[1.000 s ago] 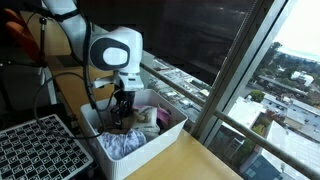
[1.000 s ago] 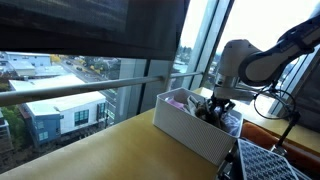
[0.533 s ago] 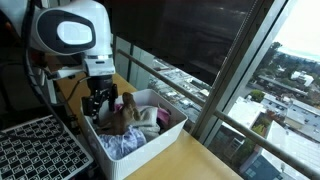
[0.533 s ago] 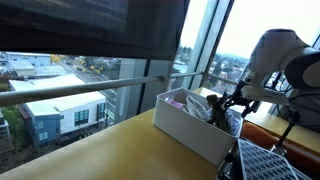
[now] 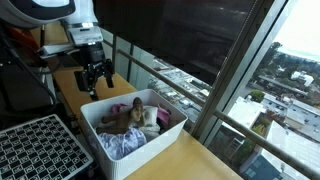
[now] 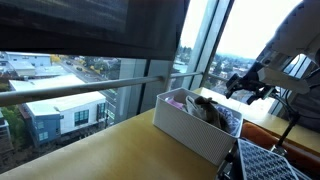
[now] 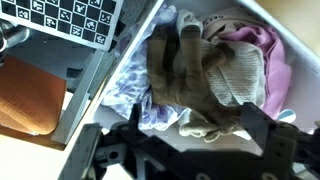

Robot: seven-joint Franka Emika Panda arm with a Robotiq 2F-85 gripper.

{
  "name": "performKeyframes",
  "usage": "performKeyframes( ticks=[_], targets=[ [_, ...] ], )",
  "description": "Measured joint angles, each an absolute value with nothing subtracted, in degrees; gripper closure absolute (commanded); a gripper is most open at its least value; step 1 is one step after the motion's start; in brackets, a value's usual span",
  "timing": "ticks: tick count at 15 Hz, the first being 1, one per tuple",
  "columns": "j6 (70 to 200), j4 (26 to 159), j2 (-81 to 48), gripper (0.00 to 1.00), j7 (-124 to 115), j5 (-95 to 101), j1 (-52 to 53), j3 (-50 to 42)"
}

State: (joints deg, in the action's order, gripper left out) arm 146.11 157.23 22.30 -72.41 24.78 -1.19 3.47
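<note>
1. The claw [image 5: 95, 78] is open. Its two fingers stand wide apart and there is nothing between them.
2. The claw hangs in the air above the back end of a white bin [image 5: 152, 147]. It does not touch the bin or anything in it.
3. The bin sits on a wooden surface [image 5: 195, 162] next to a big window. Both exterior views show it there.
4. The bin is full of soft clothes, all piled up.
5. A brown cloth [image 7: 180, 75] lies on top, in the middle of the pile. In the wrist view it is right under the claw. It is the thing nearest to the claw.
6. A cream cloth [image 7: 238, 78] lies just beside the brown cloth and touches it.
7. A pink cloth [image 7: 252, 40] sits past the cream one, near the bin's wall.
8. A purple and white cloth [image 7: 128, 92] is on the other side of the brown cloth, partly under it.
9. A flat board with black and white squares lies beside the bin.
10. The board [image 7: 75, 18] with black and white squares shows outside the bin in the wrist view.
</note>
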Motion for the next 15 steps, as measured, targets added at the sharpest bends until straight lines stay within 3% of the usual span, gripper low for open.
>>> performKeyframes(
  ticks=[7, 15],
  targets=[
    [148.7, 154.2, 23.7, 0.0, -71.9, 19.7, -1.1, 10.6],
    [148.6, 137.3, 6.3, 0.0, -70.7, 19.1, 0.4, 16.5]
  ],
)
